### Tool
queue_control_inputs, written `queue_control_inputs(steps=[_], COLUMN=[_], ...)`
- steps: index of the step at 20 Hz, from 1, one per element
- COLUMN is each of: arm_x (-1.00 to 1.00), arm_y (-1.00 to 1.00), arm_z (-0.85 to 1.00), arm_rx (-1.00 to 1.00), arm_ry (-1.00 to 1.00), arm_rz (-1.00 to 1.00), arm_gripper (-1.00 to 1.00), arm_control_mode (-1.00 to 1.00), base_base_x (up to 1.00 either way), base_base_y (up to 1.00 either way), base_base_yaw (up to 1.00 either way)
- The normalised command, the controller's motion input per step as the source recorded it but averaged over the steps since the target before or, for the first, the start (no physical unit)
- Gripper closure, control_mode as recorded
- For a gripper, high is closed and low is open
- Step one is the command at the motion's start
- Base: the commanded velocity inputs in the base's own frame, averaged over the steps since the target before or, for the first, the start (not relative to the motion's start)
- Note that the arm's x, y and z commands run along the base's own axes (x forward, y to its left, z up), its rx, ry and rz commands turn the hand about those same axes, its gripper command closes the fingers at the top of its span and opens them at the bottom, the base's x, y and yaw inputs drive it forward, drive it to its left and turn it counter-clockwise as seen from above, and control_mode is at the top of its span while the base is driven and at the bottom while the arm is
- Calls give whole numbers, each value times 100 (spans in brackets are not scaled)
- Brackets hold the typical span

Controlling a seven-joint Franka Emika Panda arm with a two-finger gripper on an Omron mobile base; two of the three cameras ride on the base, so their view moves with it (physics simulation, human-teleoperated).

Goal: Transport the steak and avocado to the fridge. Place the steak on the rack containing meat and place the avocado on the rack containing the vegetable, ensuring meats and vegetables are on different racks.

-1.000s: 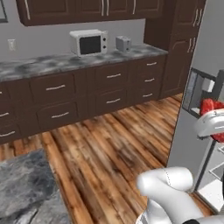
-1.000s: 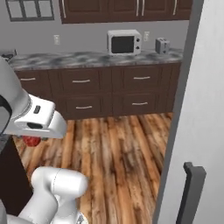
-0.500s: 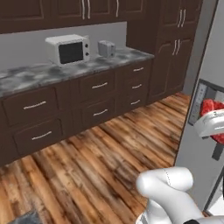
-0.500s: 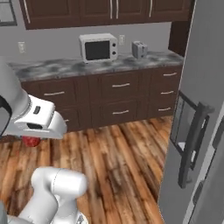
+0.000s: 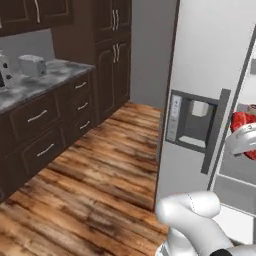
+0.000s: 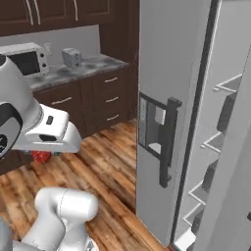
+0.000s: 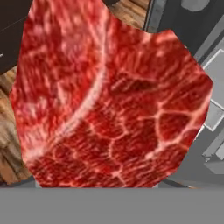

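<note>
The steak [image 7: 109, 100], bright red with whitish marbling, fills the hand view and hides the fingertips. My gripper [image 5: 247, 136] is shut on it, carrying it in the air at the right edge of the left base view. In the right base view the steak [image 6: 41, 157] hangs under the white hand. The fridge [image 5: 210, 75] stands just ahead, silver-grey, with a dispenser panel [image 5: 192, 120] and a dark handle [image 6: 166, 142] on its closed door. To the right of that door, pale shelves [image 6: 223, 142] show inside. The avocado is out of view.
Dark brown cabinets and a grey stone counter [image 6: 78, 71] with a microwave [image 6: 22, 59] and a toaster [image 6: 71, 57] run along the left. Wooden floor [image 5: 95, 185] lies between them and the fridge. An open fridge door [image 6: 230, 196] stands at the near right.
Both base views have swung to the right with the base: the counter slid left and the fridge came into view. The steak stays in the gripper.
</note>
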Motion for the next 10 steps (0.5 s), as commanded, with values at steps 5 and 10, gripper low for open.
queue_control_inputs(steps=[5,10], arm_x=[0,0], arm_y=[0,0], arm_z=[0,0], arm_rx=[0,0], arm_ry=[0,0], arm_rz=[0,0], arm_gripper=[100,100], arm_control_mode=[100,100], base_base_x=[54,56], base_base_y=[67,68], base_base_yaw=[-78,-78])
